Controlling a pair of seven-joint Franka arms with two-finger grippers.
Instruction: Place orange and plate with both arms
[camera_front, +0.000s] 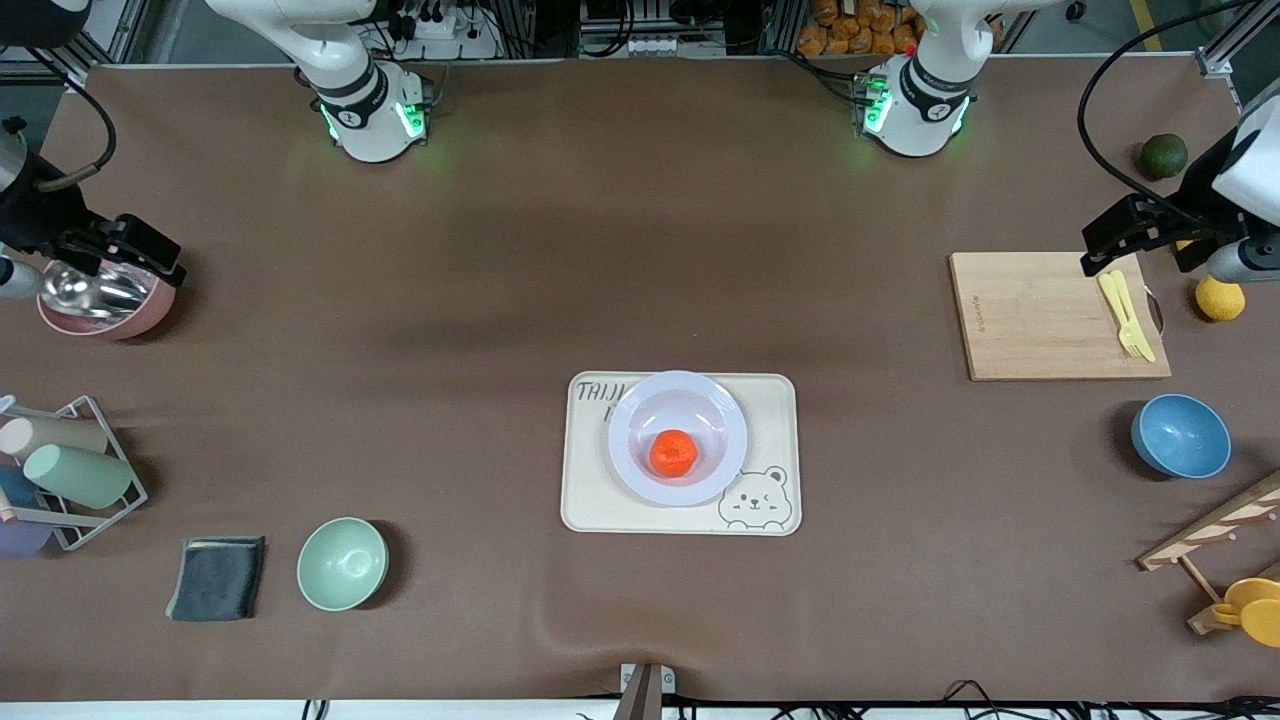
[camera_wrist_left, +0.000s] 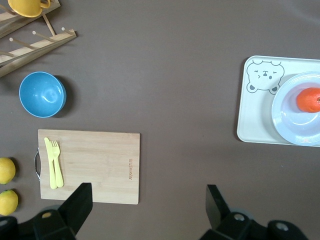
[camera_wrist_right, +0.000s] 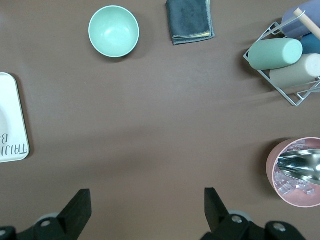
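orange (camera_front: 674, 453) sits in plate (camera_front: 678, 437) on bear tray (camera_front: 775, 400), mid surface | L gripper (camera_front: 1112, 245) over cutting board corner, R gripper (camera_front: 138, 252) over pink bowl at surface edge, both fingers spread, empty | risk: bump tray n orange rolls off

Partly concealed or cropped: tray (camera_front: 600, 500) lettering under the plate (camera_front: 640, 470); plate cut by the left wrist view's edge; second lemon (camera_front: 1186, 245) hidden under the left arm; yellow cup (camera_front: 1255, 608), wire rack (camera_front: 90, 500) and its cups cropped at the front view's edges.
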